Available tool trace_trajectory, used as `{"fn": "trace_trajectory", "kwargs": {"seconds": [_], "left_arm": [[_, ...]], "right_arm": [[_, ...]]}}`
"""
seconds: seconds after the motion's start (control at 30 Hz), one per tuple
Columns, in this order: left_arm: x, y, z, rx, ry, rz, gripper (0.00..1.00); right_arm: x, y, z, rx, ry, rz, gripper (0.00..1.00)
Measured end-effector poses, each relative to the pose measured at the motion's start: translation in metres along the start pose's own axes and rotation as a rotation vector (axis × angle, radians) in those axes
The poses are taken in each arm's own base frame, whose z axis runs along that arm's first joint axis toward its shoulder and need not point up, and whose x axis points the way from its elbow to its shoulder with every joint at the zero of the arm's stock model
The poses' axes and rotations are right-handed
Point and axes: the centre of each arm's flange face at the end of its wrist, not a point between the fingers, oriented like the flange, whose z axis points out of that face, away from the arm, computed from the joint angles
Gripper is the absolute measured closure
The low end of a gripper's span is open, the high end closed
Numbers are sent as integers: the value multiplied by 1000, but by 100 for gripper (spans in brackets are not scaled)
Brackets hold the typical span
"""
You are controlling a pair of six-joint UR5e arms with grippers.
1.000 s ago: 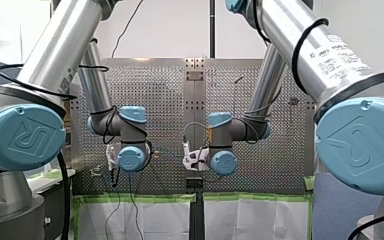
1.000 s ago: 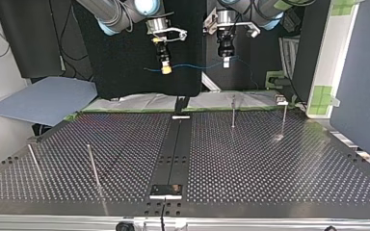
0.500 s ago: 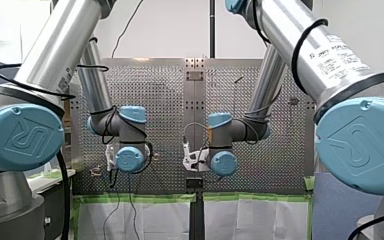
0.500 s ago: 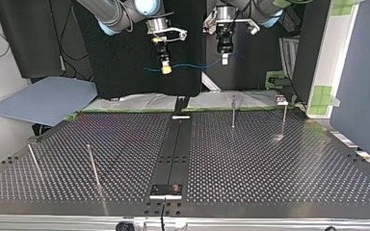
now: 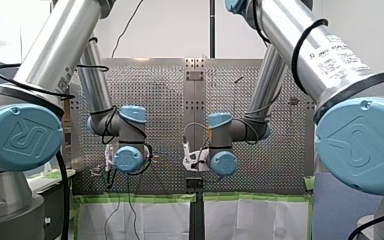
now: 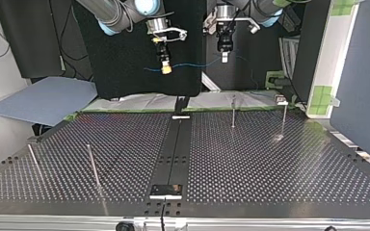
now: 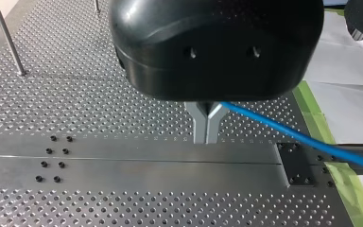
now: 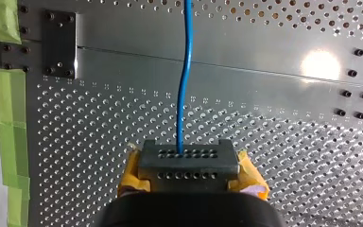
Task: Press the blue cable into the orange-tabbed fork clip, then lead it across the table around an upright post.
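between the left gripper (image 7: 206, 136)'s metal fingers (image 7: 200, 124), pinched shut, sits the cable (image 7: 293, 136). it leaves them sideways and runs off above the end of the rail (image 7: 123, 163). the right gripper (image 8: 185, 160) is likewise closed on the cable, with yellow pads (image 8: 128, 175) showing either side of its dark tips. from there the blue line runs straight ahead across the rail.

seen from across the table (image 6: 279, 163), both grippers hang well above the rail's far end, one to each side of it. a slack span of cable is slung between them, and a short tail pokes out past the right gripper. no part of the cable touches the table.

four posts (image 6: 233, 113) stand, three of them bare. in that same view, two are to the rail's right near its far end and two to its left nearer its close end. the outermost on the right carries the clip.

as i judge it, only the pick-up is done. seating the cable in the clip and leading it round a post are both left.
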Motion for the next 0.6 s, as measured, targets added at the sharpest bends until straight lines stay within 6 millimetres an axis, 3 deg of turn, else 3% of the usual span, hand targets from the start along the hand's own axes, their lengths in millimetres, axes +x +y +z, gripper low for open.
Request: {"fn": "trace_trajectory", "kwargs": {"seconds": [0.4,0.6], "left_arm": [[-2,-4,2,6,-18,-35,100],[-16,-4,3,10,-45,-96,100]], "right_arm": [[-6,1,8,-28,-24,2,100],[12,-6,16,-2,-14,49,100]]}}
